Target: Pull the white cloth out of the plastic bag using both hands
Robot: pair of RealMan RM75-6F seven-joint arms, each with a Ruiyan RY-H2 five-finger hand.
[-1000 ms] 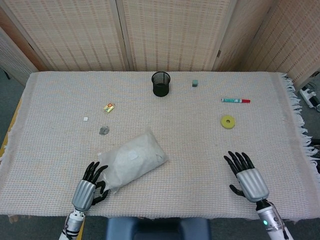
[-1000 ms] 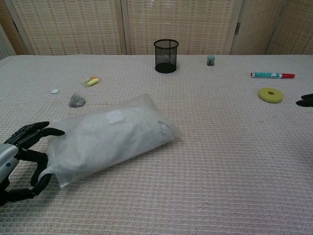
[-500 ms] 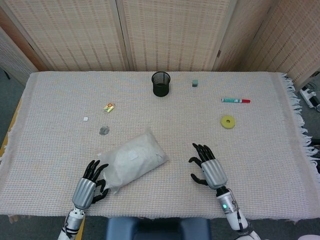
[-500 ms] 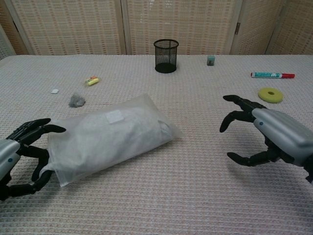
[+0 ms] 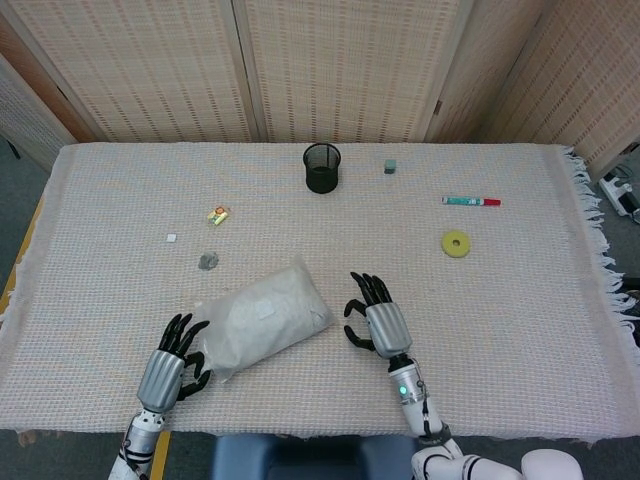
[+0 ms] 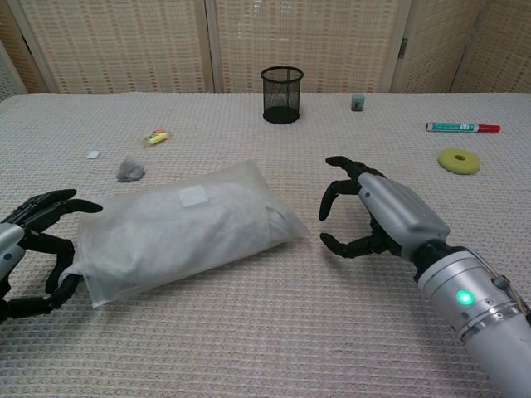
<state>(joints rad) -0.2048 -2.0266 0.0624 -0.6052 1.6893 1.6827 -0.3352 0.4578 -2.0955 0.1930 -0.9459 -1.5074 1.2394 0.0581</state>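
A translucent plastic bag (image 5: pixel 265 322) (image 6: pixel 182 230) with the white cloth inside lies slantwise on the table's front half. My left hand (image 5: pixel 172 361) (image 6: pixel 33 249) sits at the bag's near left end, fingers curved and pinching the plastic. My right hand (image 5: pixel 377 318) (image 6: pixel 373 217) hovers just right of the bag's far end, fingers apart and curled toward it, a small gap between them and the plastic. The right hand holds nothing.
A black mesh cup (image 5: pixel 321 167) stands at the back centre, a small grey cube (image 5: pixel 389 167) to its right. A marker (image 5: pixel 471 201) and yellow ring (image 5: pixel 456 243) lie at the right. A yellow wrapper (image 5: pixel 218 214), white chip (image 5: pixel 171 238) and grey lump (image 5: pixel 207 261) lie at the left.
My right hand has swept leftward across the table to just beside the bag's right end. The left hand shifted slightly outward at the bag's near end. The bag's near end moved slightly with it.
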